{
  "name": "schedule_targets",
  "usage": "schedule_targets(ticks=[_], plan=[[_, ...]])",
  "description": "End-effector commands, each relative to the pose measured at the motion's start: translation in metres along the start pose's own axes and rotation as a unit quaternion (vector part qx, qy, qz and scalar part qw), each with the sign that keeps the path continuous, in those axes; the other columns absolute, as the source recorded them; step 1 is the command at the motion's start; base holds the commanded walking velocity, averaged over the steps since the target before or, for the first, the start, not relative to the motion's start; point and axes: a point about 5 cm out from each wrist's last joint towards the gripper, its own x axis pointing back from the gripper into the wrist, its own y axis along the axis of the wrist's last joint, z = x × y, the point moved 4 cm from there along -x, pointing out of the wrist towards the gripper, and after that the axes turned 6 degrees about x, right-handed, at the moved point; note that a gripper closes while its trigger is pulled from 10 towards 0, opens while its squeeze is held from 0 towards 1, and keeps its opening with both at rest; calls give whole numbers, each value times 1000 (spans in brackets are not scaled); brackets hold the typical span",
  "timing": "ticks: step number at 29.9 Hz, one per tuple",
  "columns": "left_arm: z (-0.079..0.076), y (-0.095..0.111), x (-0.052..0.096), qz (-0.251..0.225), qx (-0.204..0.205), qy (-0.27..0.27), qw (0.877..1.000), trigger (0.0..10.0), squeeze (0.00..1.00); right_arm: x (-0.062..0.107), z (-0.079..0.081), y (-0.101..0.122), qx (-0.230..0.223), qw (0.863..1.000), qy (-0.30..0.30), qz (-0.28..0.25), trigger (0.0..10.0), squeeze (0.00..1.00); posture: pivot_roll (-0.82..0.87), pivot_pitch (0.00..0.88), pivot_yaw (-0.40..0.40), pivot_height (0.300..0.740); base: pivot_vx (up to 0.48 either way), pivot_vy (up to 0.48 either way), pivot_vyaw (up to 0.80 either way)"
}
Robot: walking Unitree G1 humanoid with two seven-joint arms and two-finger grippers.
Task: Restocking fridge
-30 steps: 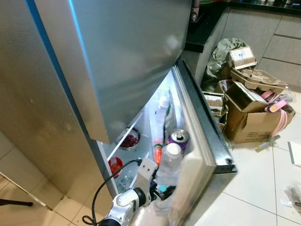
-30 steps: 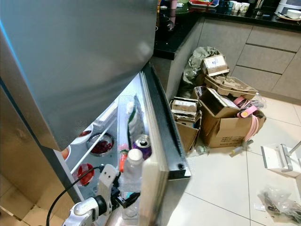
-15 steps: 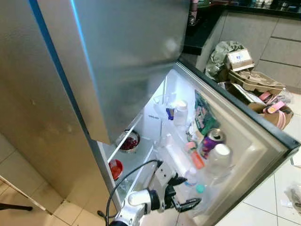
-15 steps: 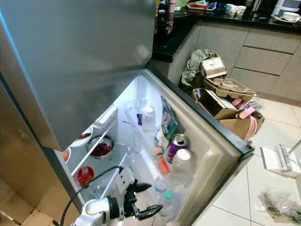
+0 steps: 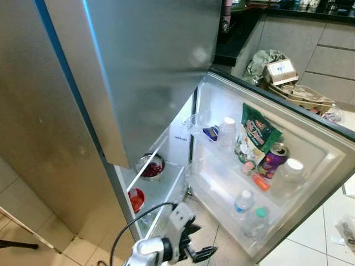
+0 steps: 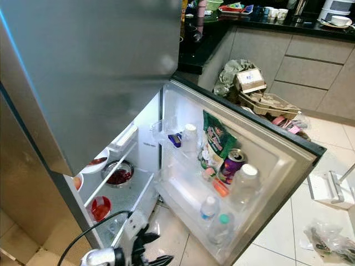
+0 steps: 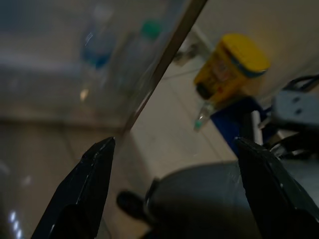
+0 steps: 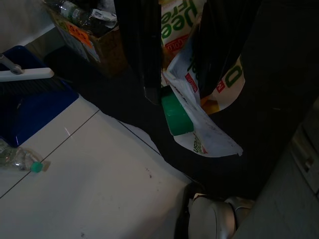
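Fridge door (image 5: 310, 183) swung wide, shelves stocked
Left gripper (image 5: 191, 252) hangs spread and empty below the door; right gripper (image 8: 174, 55) pinches a pouch (image 8: 199, 104) with a green cap, low by the floor

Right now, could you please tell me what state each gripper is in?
Left gripper: open, holding nothing, low by the open fridge door.
Right gripper: shut on a pouch with a green cap.

White tiled floor (image 6: 277, 221), grey cabinets (image 6: 310, 66), cardboard boxes (image 6: 260, 94) piled beside them.
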Motion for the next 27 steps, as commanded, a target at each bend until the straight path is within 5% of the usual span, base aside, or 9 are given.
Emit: schedule_targets(ticks=[1,7,15,19,27], plan=[[6,-8,5,15,8,23,1000,10000,0,1,-5,-3,2,1000,-10,3,10000,0,1,0,-51,740,0,0,0],[33,-50,37,51,91,170,980,10000,0,3,-20,11,-1,997,-61,-38,10000,0,-1,0,-52,740,0,0,0],[38,-74,55,70,132,229,962,10000,0,12,-43,52,1,987,-107,-118,10000,0,-6,0,-50,740,0,0,0],[37,-96,70,93,160,269,945,10000,0,34,-64,124,8,963,-118,-243,10000,0,-6,0,-51,740,0,0,0],[34,-109,77,102,187,290,933,10000,0,62,-57,191,35,926,-73,-369,10000,0,-5,0,-52,740,0,0,0]])
